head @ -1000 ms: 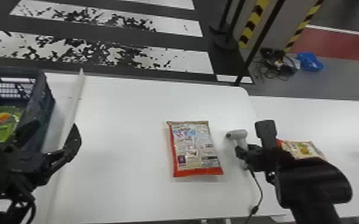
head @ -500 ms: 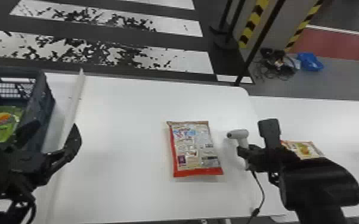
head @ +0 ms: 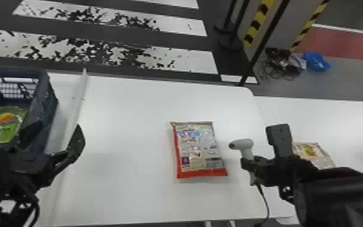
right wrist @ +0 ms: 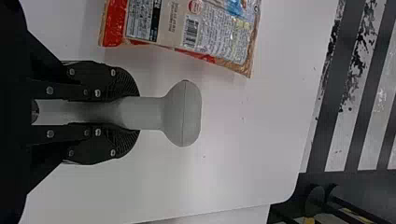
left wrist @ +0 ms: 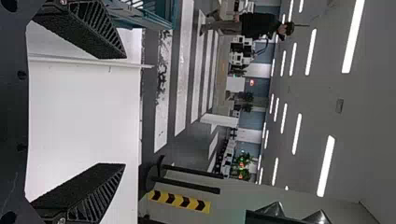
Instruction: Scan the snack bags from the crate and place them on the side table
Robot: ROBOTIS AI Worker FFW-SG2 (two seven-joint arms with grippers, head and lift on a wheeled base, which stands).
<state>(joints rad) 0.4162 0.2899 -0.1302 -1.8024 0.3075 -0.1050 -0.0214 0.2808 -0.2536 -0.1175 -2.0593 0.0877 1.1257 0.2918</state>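
Observation:
A red-edged snack bag (head: 200, 151) lies flat on the white table, its printed side with a barcode facing up; this bag (right wrist: 187, 30) also shows in the right wrist view. Just right of it, my right gripper (head: 247, 164) holds a white scanner (head: 242, 145) above the table, nose toward the bag. From the wrist, my right gripper (right wrist: 133, 113) is shut on the handle of the scanner (right wrist: 182, 113). Beside the crate (head: 43, 111), my left gripper (head: 55, 128) stands open; in its own view the left gripper (left wrist: 125, 111) has nothing between its fingers. A green bag (head: 4, 125) lies in the crate.
On the side table (head: 355, 120) at the right lies another snack bag (head: 313, 154), partly behind the right arm. A raised white strip (head: 78, 105) runs along the table beside the crate. The scanner's cable (head: 266, 202) hangs toward the front edge.
My right gripper, holding the scanner, has shifted a little toward the table's near edge and slightly right. The left arm and the bags have stayed still.

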